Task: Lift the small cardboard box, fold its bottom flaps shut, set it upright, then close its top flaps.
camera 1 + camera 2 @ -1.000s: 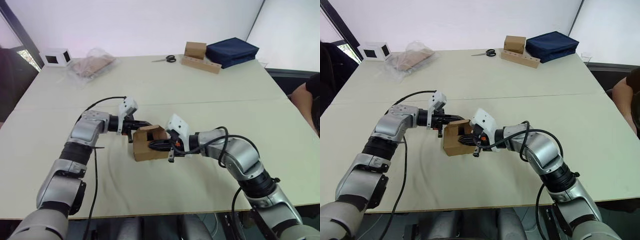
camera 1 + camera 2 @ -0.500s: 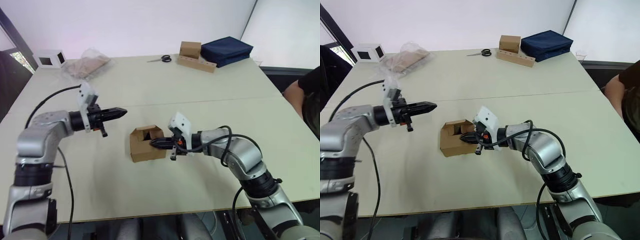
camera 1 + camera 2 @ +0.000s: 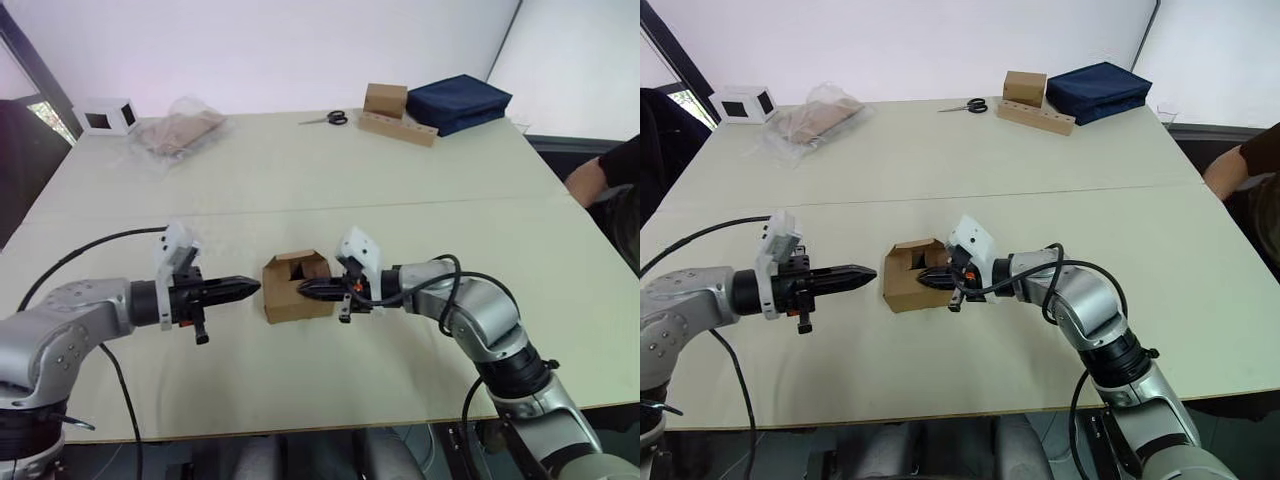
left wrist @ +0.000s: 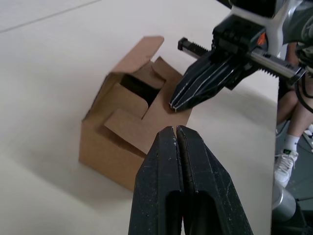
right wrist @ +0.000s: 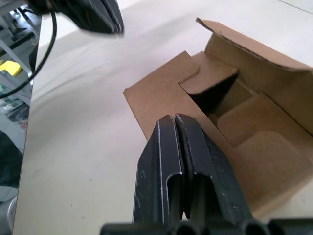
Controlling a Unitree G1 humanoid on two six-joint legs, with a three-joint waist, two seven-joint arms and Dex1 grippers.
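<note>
- Sitting near the middle of the pale desk [image 3: 420, 170], toward its front edge, the small brown cardboard box [image 3: 296, 291] stands upright with its top flaps [image 3: 300, 265] partly raised; the left gripper [image 3: 252, 288], fingers pressed together, points at its left side just short of it.
- In the left wrist view, the right gripper [image 4: 178, 104], fingers pressed together, has its tip on a folded-in top flap of the box.
- In the right wrist view, the box's inner flaps [image 5: 208, 78] fold inward.

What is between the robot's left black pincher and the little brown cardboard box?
Nothing: bare table separates the left gripper from the small brown cardboard box, seen in the left eye view.
</note>
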